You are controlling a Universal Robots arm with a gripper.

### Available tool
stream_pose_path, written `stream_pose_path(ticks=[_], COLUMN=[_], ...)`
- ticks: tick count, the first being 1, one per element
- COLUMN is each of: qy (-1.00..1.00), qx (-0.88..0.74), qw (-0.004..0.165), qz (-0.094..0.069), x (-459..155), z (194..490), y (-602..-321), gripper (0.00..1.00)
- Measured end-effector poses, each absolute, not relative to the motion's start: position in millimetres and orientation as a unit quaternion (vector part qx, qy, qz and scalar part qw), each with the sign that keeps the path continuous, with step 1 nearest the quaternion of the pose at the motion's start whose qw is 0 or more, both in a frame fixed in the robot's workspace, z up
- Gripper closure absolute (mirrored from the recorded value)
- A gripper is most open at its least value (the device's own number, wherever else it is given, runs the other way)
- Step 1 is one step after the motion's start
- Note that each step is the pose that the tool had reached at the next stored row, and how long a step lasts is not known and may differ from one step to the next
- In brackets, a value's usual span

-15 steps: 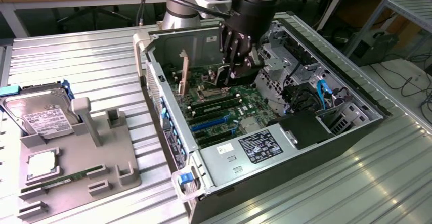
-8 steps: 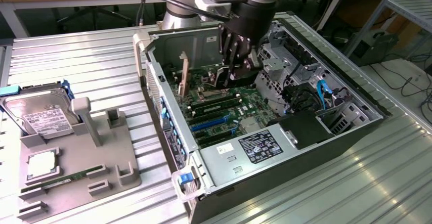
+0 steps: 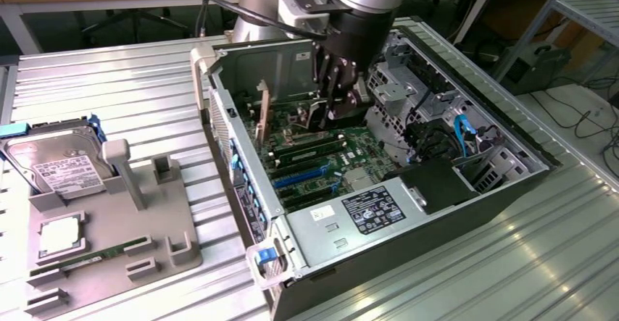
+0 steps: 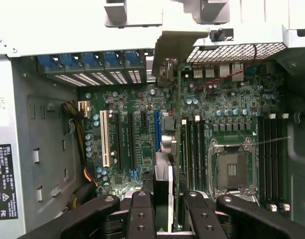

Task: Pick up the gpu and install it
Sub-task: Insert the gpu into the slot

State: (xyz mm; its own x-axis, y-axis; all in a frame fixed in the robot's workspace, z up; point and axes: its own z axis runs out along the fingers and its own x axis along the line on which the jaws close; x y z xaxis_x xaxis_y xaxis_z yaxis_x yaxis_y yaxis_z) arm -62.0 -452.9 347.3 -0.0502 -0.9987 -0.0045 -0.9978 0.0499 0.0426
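Note:
The gpu (image 4: 164, 169) shows edge-on as a thin card, and my gripper (image 4: 162, 201) is shut on it with a black finger on each side. Its silver bracket (image 4: 175, 42) reaches the rear wall of the open computer case (image 3: 242, 176). The card hangs upright just above the green motherboard (image 4: 132, 124), in line with the blue slot (image 4: 156, 127). Whether it touches the slot I cannot tell. In the exterior view my gripper (image 3: 334, 107) is lowered inside the case, with the gpu (image 3: 314, 116) below its fingers.
A white slot (image 4: 103, 144), memory slots (image 4: 192, 149) and the empty processor socket (image 4: 232, 169) surround the card. The power supply (image 3: 367, 212) and cables (image 3: 454, 136) crowd the case. At the exterior view's left a grey fixture (image 3: 116, 241) holds a hard drive (image 3: 58, 161) and a memory stick (image 3: 97, 256).

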Motion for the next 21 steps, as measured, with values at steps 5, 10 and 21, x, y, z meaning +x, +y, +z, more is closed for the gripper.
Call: stream_pose_path(ticks=[5, 10, 21], qy=[-0.723, -0.719, -0.697], qx=[0.691, 0.694, 0.717], qw=[0.013, 0.009, 0.007], qz=[-0.016, -0.012, -0.009], x=[-60.0, -60.0, -59.9], z=[338.5, 333.8, 321.1], y=[-452.9, -452.9, -452.4], gripper=[0.73, 0.73, 0.73])
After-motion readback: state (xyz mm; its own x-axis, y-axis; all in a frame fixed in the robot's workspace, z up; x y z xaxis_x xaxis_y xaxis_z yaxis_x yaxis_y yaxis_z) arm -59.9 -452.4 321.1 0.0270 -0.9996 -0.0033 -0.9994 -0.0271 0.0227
